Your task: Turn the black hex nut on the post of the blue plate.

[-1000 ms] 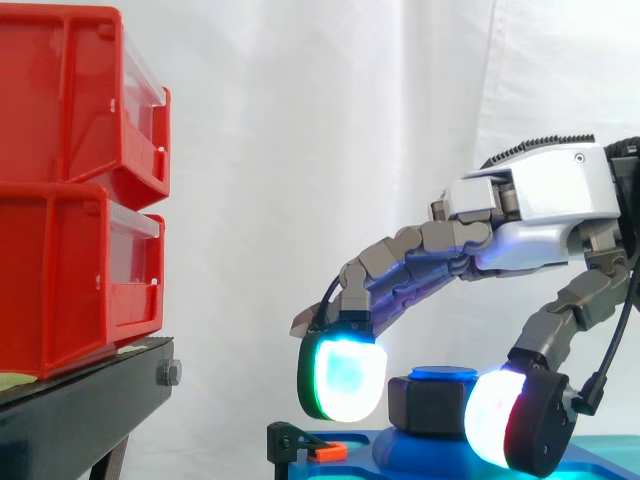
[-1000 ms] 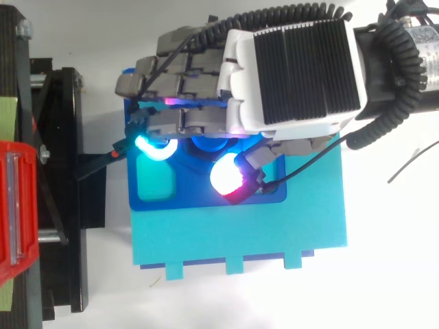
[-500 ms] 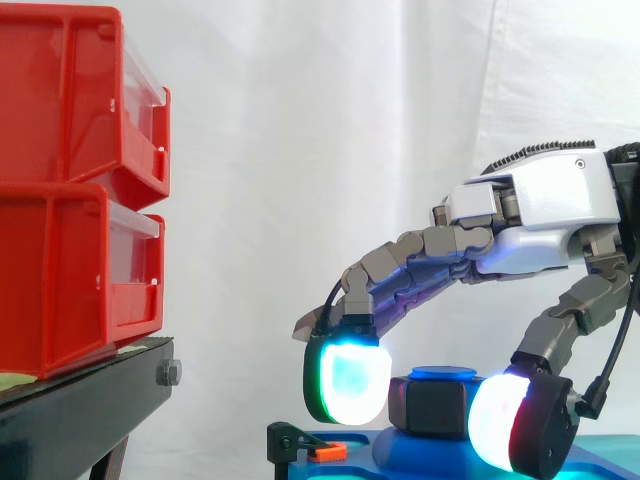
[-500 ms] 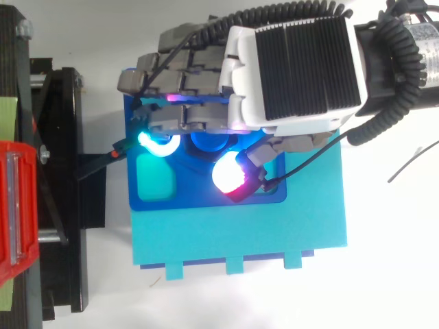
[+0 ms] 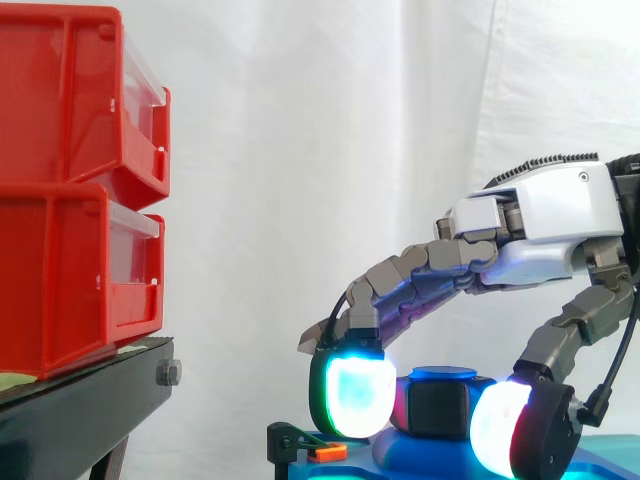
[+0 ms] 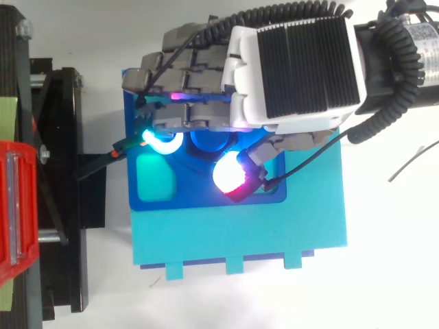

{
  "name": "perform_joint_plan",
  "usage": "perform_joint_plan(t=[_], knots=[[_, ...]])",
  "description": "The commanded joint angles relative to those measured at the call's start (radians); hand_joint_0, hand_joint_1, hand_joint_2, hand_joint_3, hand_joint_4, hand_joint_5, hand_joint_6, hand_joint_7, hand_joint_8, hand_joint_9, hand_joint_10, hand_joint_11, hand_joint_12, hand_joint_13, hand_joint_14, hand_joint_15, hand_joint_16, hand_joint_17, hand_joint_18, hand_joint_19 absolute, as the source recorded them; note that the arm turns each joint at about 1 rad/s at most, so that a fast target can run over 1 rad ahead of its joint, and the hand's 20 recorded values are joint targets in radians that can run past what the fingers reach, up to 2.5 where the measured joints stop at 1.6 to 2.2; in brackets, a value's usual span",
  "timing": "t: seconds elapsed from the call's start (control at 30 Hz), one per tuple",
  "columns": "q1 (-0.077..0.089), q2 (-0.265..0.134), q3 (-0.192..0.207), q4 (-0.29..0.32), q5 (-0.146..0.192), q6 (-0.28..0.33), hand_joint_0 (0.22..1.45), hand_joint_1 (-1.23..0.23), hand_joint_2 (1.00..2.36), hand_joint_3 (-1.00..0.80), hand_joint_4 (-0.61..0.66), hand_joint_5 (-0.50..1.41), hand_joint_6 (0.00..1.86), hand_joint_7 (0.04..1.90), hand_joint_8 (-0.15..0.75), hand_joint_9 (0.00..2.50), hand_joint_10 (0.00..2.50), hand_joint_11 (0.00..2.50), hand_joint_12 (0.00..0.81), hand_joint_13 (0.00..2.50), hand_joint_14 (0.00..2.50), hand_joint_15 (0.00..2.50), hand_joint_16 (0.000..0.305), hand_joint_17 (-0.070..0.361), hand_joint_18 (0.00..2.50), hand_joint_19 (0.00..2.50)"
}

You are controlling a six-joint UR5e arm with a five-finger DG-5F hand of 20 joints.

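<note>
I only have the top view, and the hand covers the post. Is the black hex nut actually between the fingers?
Observer: Yes. In the side view the black hex nut sits between two glowing pads of the hand, and no gap shows on either side.
Operator: How high are the pads on it?
Observer: They are level with the nut. The blue top of the post shows just above it.
Operator: Is the palm clear of the post?
Observer: Yes. The palm arches well above it, and the white curtain shows between them.
</note>
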Motion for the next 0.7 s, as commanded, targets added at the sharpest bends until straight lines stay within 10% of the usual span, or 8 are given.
perform_joint_plan(t=[0.0,0.67], knots=[[0.000,0.000,-0.002,0.005,0.000,0.000,0.57,-0.75,1.00,-0.50,0.24,-0.20,0.50,1.05,0.240,0.34,0.00,0.00,0.335,0.42,0.00,0.11,0.042,0.094,0.42,0.28],[0.000,0.000,-0.003,0.008,-0.002,0.000,0.60,-0.68,1.00,-0.49,0.26,-0.19,0.50,1.09,0.250,0.40,0.00,0.00,0.330,0.47,0.00,0.12,0.040,0.091,0.44,0.30]])
